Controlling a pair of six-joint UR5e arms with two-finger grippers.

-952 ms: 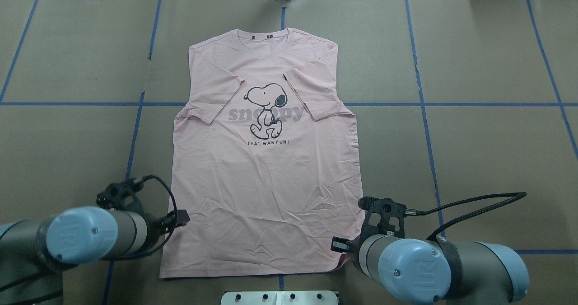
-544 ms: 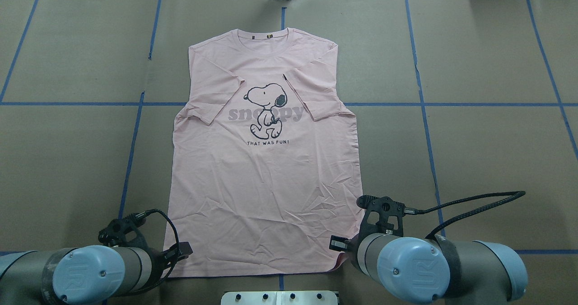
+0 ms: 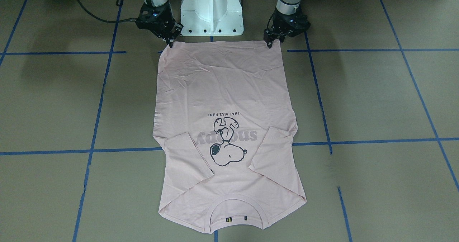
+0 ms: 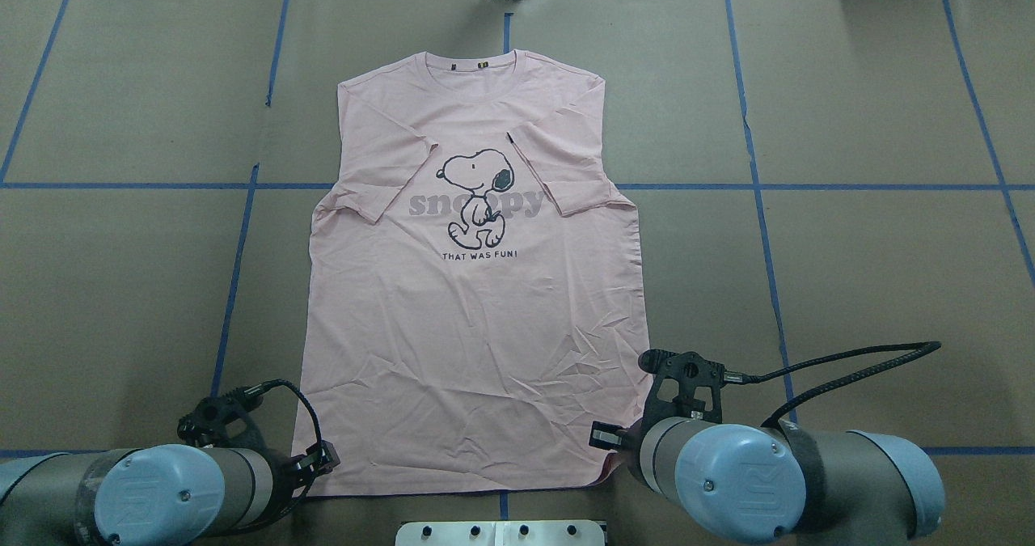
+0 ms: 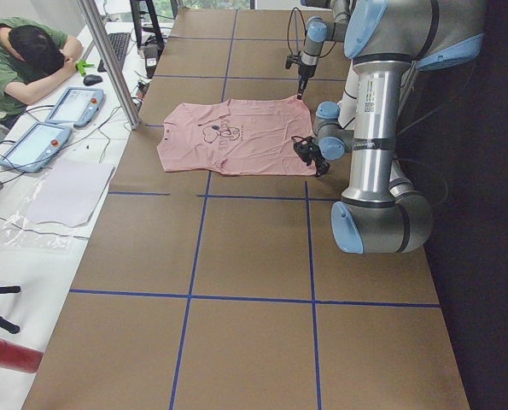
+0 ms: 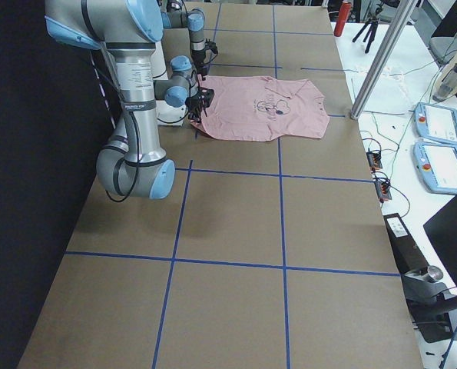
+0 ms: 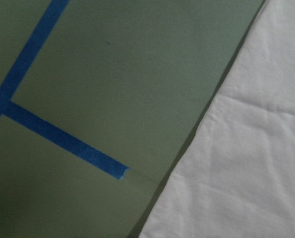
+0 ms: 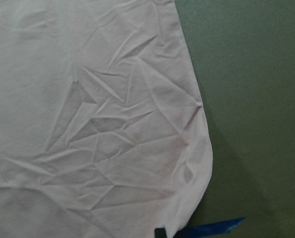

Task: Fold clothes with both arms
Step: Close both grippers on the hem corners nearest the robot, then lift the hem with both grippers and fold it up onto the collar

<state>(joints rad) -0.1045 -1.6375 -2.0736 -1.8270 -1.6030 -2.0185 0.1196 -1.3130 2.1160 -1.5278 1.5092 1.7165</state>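
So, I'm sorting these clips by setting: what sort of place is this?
Probably a robotics lab: a table gridded with blue tape, control tablets beside it, and two robot arms over a flat pink T-shirt.

T-shirt [image 4: 477, 328] lies flat mid-way across the table [image 4: 849, 271], hem at the robot's edge, collar toward the far edge. Left gripper [image 3: 269, 43] at the hem's left corner, right gripper [image 3: 170, 41] at its right corner.

Pink T-shirt [image 4: 477, 352], chest print, well apart from left gripper [image 3: 270, 43] and right gripper [image 3: 171, 41]: grey "snoopy" [image 4: 475, 204]; black "THAT WAS FUN!" [image 4: 479, 256], the line nearer the grippers.
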